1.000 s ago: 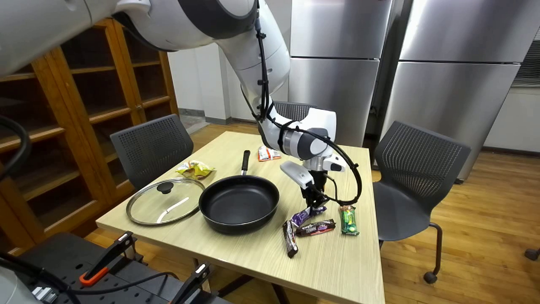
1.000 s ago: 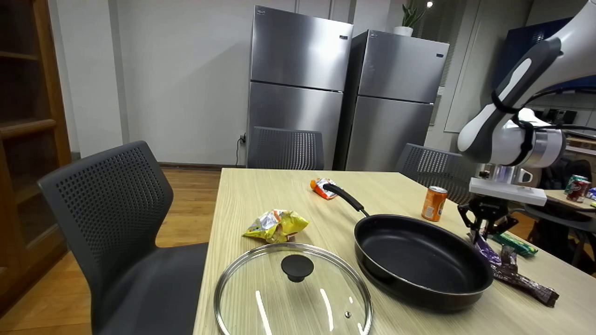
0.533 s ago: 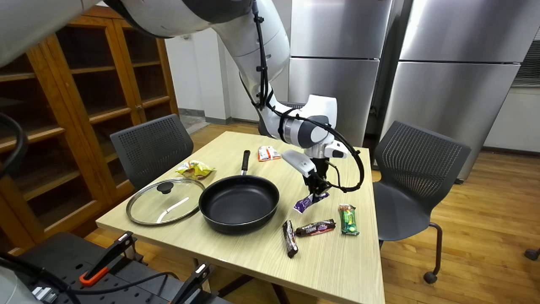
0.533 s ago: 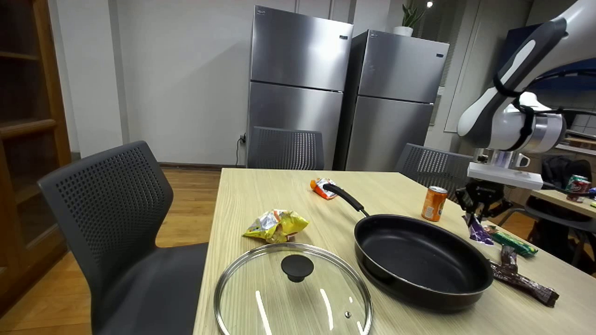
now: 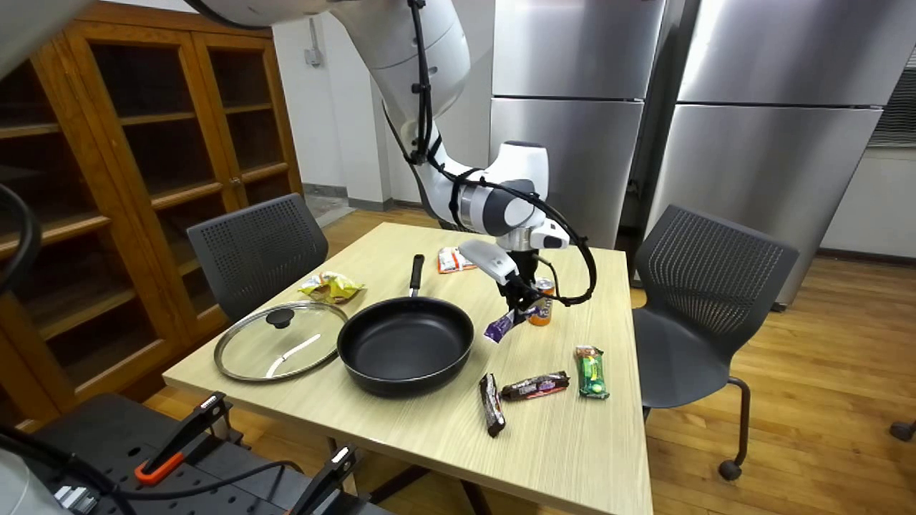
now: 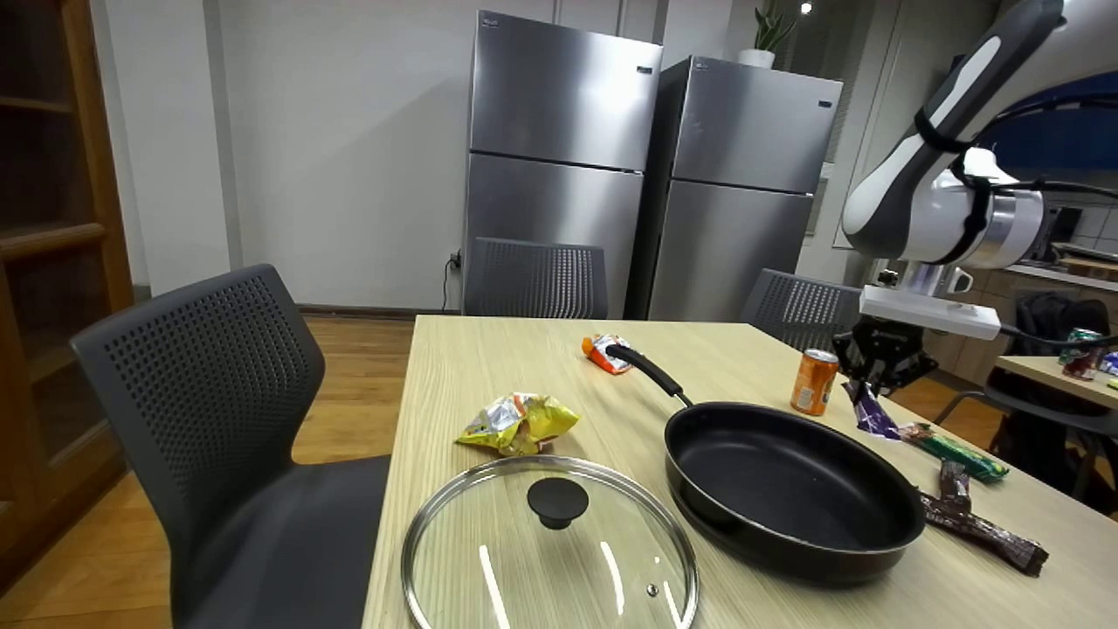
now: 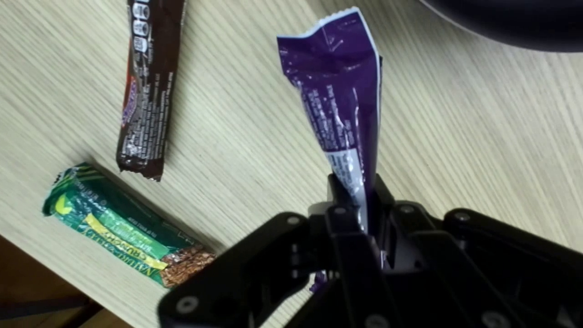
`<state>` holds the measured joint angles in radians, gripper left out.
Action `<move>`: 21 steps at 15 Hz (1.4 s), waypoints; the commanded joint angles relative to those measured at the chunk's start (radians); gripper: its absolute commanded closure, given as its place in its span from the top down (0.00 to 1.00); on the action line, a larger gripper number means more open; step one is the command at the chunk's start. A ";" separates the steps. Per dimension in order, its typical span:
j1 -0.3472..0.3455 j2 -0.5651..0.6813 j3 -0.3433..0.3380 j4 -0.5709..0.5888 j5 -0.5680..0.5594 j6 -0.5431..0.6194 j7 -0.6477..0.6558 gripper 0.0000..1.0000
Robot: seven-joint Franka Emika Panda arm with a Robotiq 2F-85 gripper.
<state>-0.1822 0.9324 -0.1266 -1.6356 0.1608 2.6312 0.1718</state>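
My gripper is shut on a purple wrapped bar, gripped near its middle, with one end sticking out past the fingertips. In both exterior views the gripper holds the bar above the table, tilted down. The black frying pan is beside it, and an orange can stands close behind, partly hidden by the gripper. Two dark brown wrapped bars and a green wrapped bar lie on the table. The wrist view shows one brown bar and the green bar.
A glass lid with a black knob lies by the pan. A yellow snack bag and an orange-white bag lie farther back. Dark chairs stand around the table. The pan's handle points to the back.
My gripper has lifted the purple bar off the table, away from the brown bars, and carried it up and back towards the orange can. The other objects have not moved.
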 commanded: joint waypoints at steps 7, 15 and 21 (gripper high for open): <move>0.153 -0.145 -0.008 -0.239 -0.053 0.156 0.007 0.04; 0.278 -0.167 -0.023 -0.312 -0.115 0.165 0.023 0.04; 0.361 -0.153 -0.034 -0.330 -0.172 0.148 0.032 0.04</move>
<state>0.1387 0.8112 -0.1438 -1.9261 0.0301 2.7875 0.1776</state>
